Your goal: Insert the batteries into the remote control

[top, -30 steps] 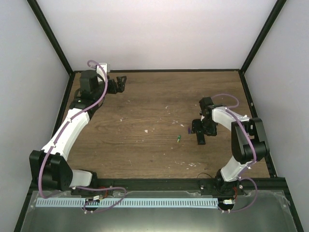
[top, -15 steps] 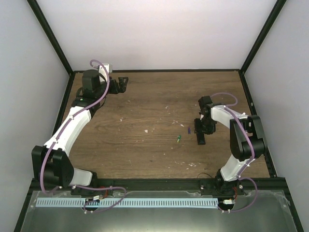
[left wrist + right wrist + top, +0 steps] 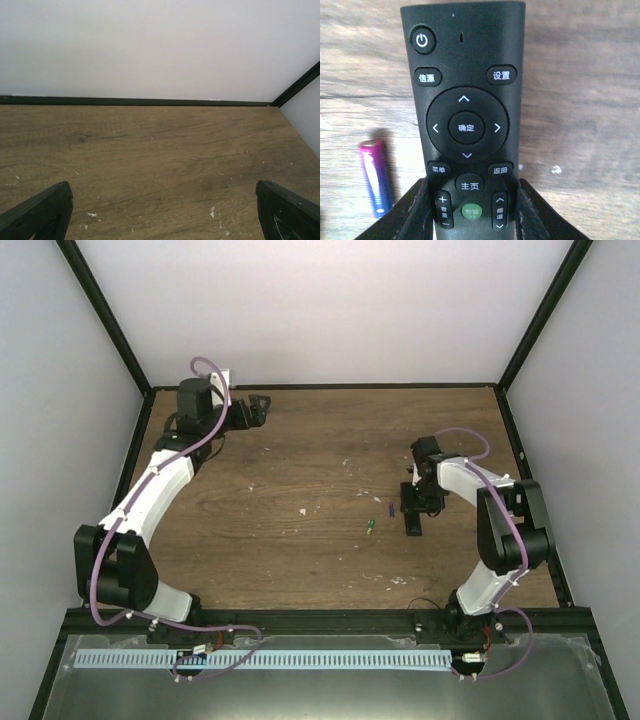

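The black remote control [image 3: 465, 125] lies buttons-up on the wooden table [image 3: 300, 470], right of centre [image 3: 413, 523]. My right gripper [image 3: 472, 186] is shut on its lower half, with both fingers pressed against its sides, and sits over it in the top view [image 3: 418, 502]. The purple battery [image 3: 376, 177] lies flat just left of the remote [image 3: 391, 509]. The green battery [image 3: 370, 526] lies a little further left. My left gripper [image 3: 258, 408] is at the far back left, open and holding nothing [image 3: 161, 186], facing the back wall.
A black frame rail [image 3: 135, 101] runs along the table's back edge under the white wall. Black corner posts [image 3: 545, 315] rise at the back corners. White flecks [image 3: 304, 510] dot the wood.
My right jaws have closed in onto the remote's sides. The left arm has shifted slightly toward the back, with its gripper still wide open.
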Robot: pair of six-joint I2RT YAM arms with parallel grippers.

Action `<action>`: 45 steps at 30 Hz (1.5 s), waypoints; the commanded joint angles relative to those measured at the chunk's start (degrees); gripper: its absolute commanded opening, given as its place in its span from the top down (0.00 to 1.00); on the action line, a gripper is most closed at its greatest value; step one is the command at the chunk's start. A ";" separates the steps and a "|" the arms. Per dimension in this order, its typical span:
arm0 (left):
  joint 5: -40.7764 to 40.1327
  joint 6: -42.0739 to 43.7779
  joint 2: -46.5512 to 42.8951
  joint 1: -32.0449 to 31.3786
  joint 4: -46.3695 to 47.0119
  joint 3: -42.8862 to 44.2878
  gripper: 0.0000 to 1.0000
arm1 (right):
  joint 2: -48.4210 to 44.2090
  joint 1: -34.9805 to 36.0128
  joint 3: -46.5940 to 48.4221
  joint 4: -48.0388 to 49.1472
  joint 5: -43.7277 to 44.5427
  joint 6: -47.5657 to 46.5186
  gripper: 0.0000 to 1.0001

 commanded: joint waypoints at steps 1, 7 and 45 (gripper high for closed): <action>4.54 -4.28 0.98 -0.25 0.41 0.72 0.00 | -4.23 1.23 4.21 4.73 -3.95 -3.82 0.79; 10.62 -4.50 0.44 -3.75 6.42 -2.24 0.00 | -6.52 6.03 11.50 8.29 -7.21 -5.65 0.83; 14.46 -7.85 6.76 -12.69 12.44 -3.21 0.19 | -2.13 24.00 27.05 16.50 -10.57 -2.59 0.85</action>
